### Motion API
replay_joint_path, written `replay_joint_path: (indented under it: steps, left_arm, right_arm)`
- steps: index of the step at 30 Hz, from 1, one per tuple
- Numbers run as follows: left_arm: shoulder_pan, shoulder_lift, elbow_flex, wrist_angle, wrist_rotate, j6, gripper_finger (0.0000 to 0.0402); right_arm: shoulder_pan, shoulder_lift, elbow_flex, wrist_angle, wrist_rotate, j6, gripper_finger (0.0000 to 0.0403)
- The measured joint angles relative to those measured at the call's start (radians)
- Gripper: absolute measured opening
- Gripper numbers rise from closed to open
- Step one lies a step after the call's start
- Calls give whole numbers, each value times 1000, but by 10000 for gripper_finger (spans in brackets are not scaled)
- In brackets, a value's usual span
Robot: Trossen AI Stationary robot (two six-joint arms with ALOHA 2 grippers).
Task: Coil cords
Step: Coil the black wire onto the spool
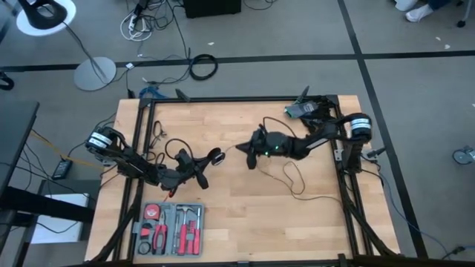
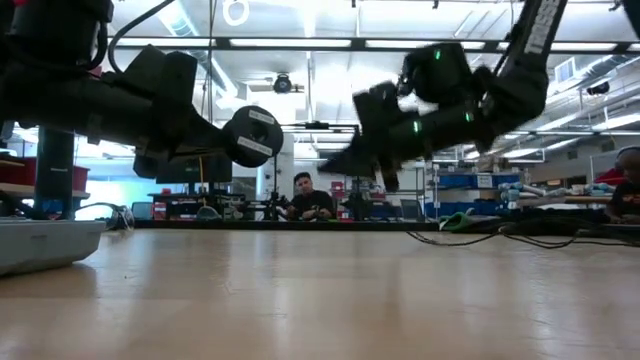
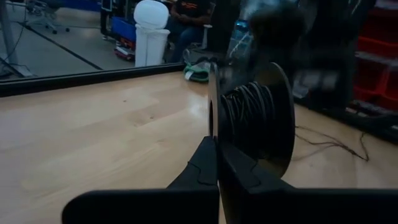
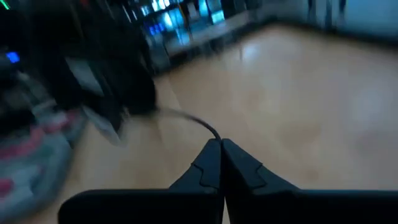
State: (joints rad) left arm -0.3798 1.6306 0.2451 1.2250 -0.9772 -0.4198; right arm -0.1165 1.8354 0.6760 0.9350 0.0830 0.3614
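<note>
A small round black spool [image 3: 252,118] with thin black cord wound on it hangs above the table's middle. My left gripper [image 3: 216,142] is shut on it; both also show in the high view, the spool [image 1: 217,156] and the gripper [image 1: 210,160], and in the low view the spool [image 2: 252,135]. Just right of it, my right gripper [image 1: 243,148] is shut on the loose black cord [image 4: 186,118]. The cord's free length [image 1: 293,179] lies in loose bends on the table under the right arm. My left gripper pinches the rim of one of the spool's flat side discs [image 3: 212,115] between its two fingers, coming at it about level from the table's left. The spool is lifted clear of the table, its round face toward the near edge. My right gripper pinches the thin cord [image 4: 215,133] between the free ends of its two fingers, pointing toward the table's left and slightly down. From the fingertips the cord runs in a light curve toward the left arm, lifted off the table.
A grey tray of red-handled tools [image 1: 169,228] stands at the near left and shows at the low view's left edge [image 2: 40,242]. A green-and-black object [image 1: 306,110] sits at the far right corner. Another black cable [image 1: 158,137] lies by the left arm. Bare wood lies toward the near right.
</note>
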Motion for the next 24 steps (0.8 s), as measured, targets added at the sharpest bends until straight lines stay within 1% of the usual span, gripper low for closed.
replay_joint_path:
  steps: [3,6,10,13,18,21,24]
  left_arm:
    - [5,0,4,-39,-2,-4,0]
    - [21,0,28,-96,3,-11,0]
    - [41,0,73,-187,14,-35,0]
    - [46,0,95,-217,13,-37,0]
    - [46,2,103,-231,-8,-37,0]
    - [45,1,102,-232,-18,-59,0]
    - [43,1,102,-220,-39,-82,0]
  right_arm:
    - [13,-74,52,-66,-1,-61,1]
    - [47,-109,149,-210,-2,-132,1]
    - [96,-82,316,-409,-3,-233,1]
    - [125,-23,419,-514,-2,-265,0]
    - [161,87,503,-530,-2,-302,2]
    - [176,125,503,-530,3,-304,9]
    - [185,133,503,-564,18,-303,21]
